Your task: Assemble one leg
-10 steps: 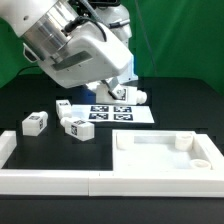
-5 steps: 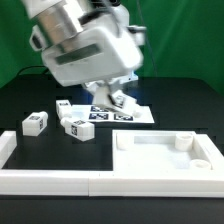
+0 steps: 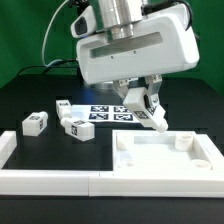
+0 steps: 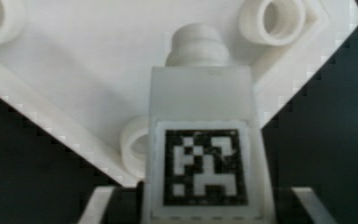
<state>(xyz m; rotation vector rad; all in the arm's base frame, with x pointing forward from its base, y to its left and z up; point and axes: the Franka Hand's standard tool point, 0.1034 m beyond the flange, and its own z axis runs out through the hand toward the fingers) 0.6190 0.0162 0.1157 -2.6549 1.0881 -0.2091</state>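
Leg [image 3: 152, 113], exterior view: clamped in gripper [image 3: 147, 104], tilted, hanging clear of table right of frame centre, just above far rim of tray [image 3: 165, 158]. Half second ago arm sat further toward frame left, over marker board [image 3: 100, 112]; now swung right, leg carried along. Other legs [image 3: 35, 123] unmoved at mid-left.

Wrist view: fingers [image 4: 101, 205] pinch leg on both sides of tag [image 4: 202, 160]. Peg [image 4: 197, 42] points over open tray floor, round sockets off to either side. Judgement: carry nearly done, insertion not yet started.
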